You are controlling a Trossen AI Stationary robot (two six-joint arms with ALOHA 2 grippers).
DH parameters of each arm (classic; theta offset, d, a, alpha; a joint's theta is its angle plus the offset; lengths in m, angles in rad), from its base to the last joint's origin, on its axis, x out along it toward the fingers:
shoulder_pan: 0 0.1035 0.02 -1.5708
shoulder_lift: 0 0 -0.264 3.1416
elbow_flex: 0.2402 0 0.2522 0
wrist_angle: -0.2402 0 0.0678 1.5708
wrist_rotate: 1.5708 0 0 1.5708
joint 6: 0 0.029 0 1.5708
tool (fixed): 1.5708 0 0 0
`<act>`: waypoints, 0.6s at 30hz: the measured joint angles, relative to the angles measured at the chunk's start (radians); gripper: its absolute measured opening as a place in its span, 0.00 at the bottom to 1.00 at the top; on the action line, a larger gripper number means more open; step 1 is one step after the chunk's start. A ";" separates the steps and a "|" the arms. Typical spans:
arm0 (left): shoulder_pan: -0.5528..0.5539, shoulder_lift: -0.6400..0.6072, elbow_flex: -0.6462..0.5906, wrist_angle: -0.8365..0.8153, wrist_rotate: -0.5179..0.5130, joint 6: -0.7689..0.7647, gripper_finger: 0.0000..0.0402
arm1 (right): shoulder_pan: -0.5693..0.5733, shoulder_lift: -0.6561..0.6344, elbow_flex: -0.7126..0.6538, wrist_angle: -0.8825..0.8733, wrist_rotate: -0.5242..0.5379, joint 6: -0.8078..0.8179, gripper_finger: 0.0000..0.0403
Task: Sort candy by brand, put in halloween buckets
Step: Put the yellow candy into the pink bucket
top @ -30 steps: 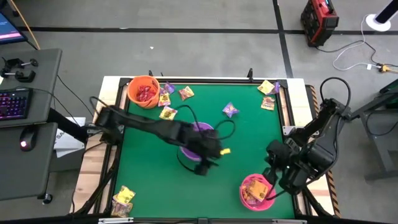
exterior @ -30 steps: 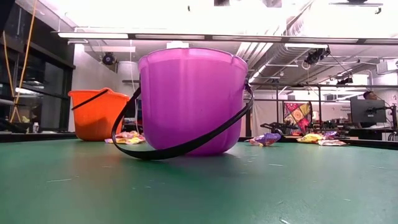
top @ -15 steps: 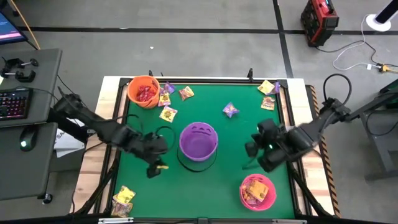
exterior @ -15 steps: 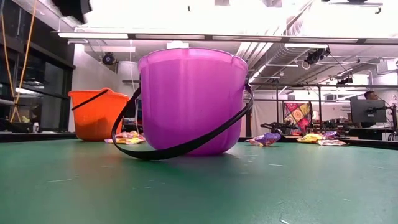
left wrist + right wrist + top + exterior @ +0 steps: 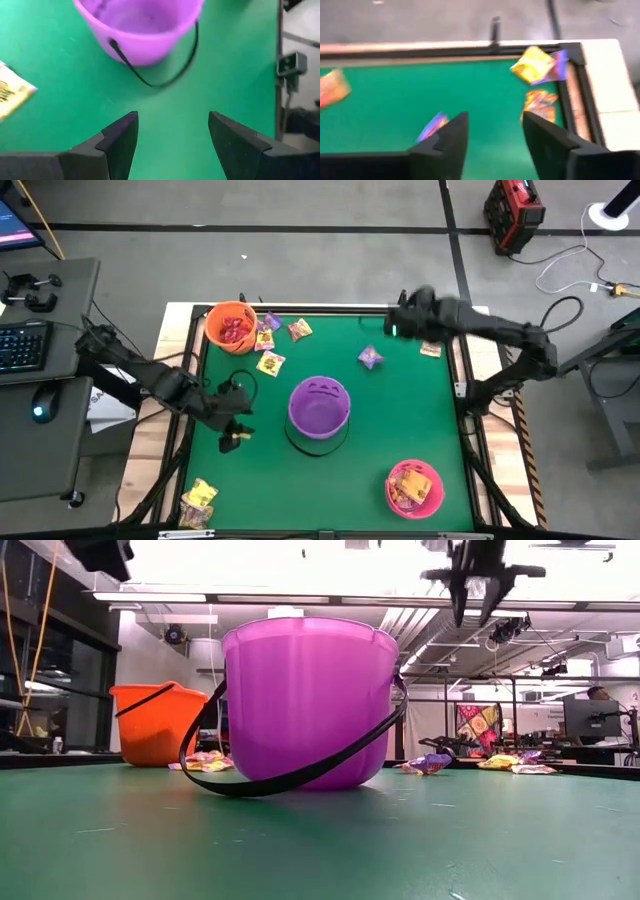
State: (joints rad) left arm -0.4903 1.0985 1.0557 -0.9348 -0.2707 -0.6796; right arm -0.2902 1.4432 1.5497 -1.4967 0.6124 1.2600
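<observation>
The purple bucket [image 5: 320, 408] stands upright mid-table, its black handle down on the green mat [image 5: 300, 778]. The orange bucket [image 5: 232, 327] sits at the far left with red candy inside. The pink bucket [image 5: 415, 488] at the near right holds orange packets. Loose candy lies on the mat: a purple packet [image 5: 371, 357], yellow ones [image 5: 270, 363] and a pair in the far right corner [image 5: 540, 65]. My left gripper [image 5: 172, 120] hovers open to the left of the purple bucket. My right gripper [image 5: 492, 130] hangs open above the far edge, near the purple packet [image 5: 432, 127].
More packets lie beside the orange bucket [image 5: 268, 335] and at the near left corner [image 5: 200, 498]. A raised black rim [image 5: 330, 308] borders the mat. A desk with a keyboard [image 5: 25, 345] stands beyond the table's left edge.
My left gripper has drawn back from over the purple bucket toward the table's left edge. My right gripper has swung from beside the pink bucket at the near right up to the far edge. The buckets and the loose candy have stayed put.
</observation>
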 joint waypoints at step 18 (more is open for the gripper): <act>0.378 -0.078 0.000 -0.002 -0.022 0.092 0.57 | -0.759 0.331 -0.001 0.300 -0.336 -0.587 0.66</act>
State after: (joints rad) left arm -0.1124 1.0203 1.0557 -0.9367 -0.2931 -0.5874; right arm -1.0488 1.7743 1.5489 -1.1970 0.2761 0.6727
